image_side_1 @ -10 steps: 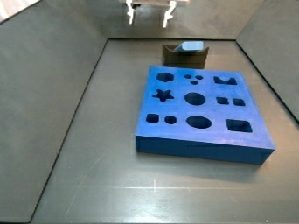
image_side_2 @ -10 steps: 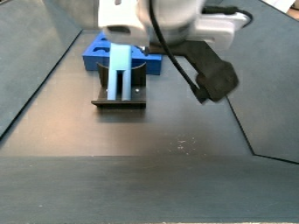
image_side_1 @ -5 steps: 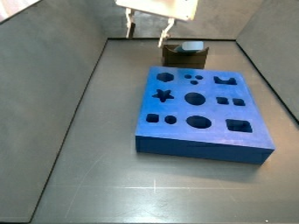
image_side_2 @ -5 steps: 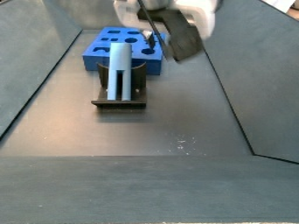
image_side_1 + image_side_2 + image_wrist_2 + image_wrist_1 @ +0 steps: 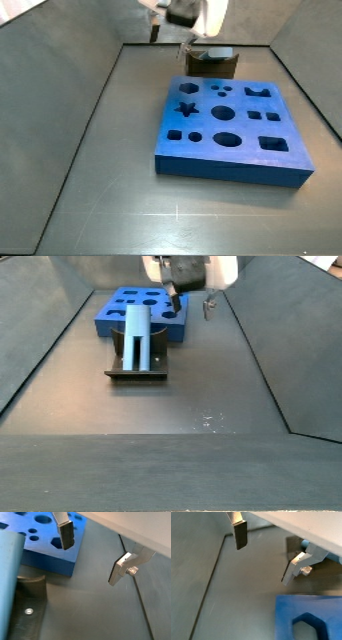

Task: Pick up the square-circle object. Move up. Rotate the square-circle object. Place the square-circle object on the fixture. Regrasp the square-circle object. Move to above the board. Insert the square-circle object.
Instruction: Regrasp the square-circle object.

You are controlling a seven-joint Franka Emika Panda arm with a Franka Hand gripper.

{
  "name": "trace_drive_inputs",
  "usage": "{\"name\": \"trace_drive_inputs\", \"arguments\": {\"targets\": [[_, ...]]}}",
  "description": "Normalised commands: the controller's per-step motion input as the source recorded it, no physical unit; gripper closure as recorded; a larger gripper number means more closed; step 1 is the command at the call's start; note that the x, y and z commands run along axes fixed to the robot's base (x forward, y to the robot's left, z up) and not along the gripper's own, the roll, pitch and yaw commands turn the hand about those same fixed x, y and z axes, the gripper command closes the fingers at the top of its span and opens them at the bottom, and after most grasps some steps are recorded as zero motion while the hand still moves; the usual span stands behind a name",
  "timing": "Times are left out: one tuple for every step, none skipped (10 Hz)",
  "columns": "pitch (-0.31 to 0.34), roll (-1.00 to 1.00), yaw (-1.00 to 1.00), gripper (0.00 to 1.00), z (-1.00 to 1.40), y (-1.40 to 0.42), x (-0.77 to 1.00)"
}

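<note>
The gripper (image 5: 90, 552) hangs in the air with its two fingers wide apart, and nothing is between them. Below it and to one side, the square-circle object (image 5: 135, 339) lies on its side on the fixture (image 5: 139, 369), well apart from the fingers (image 5: 240, 535). The board (image 5: 231, 128) lies on the floor beyond the fixture, also lower than the gripper.

Bare dark grey floor (image 5: 201, 406) with grey walls (image 5: 54, 60), seemingly matte.
</note>
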Motion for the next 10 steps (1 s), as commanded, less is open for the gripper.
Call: {"name": "trace_drive_inputs", "arguments": {"targets": [[-0.255,1.00,-0.94,0.00,0.00,-0.02,-0.04],[-0.252,1.00,-0.95,0.00,0.00,-0.01,-0.04],[-0.241,1.00,-0.96,0.00,-0.01,-0.01,-0.03],[-0.227,1.00,-0.97,0.00,-0.01,0.00,-0.04],[-0.189,1.00,-0.99,0.00,-0.01,-0.01,-0.05],[-0.159,1.00,-1.00,0.00,0.00,-0.01,-0.04],[-0.033,0.98,-1.00,0.00,0.00,-0.01,-0.03],[0.038,0.98,-1.00,0.00,0.00,-0.01,-0.03],[0.215,0.98,-1.00,0.00,-0.01,-0.01,-0.01],[0.392,0.99,-1.00,0.00,-0.03,-0.02,0.00]]}}
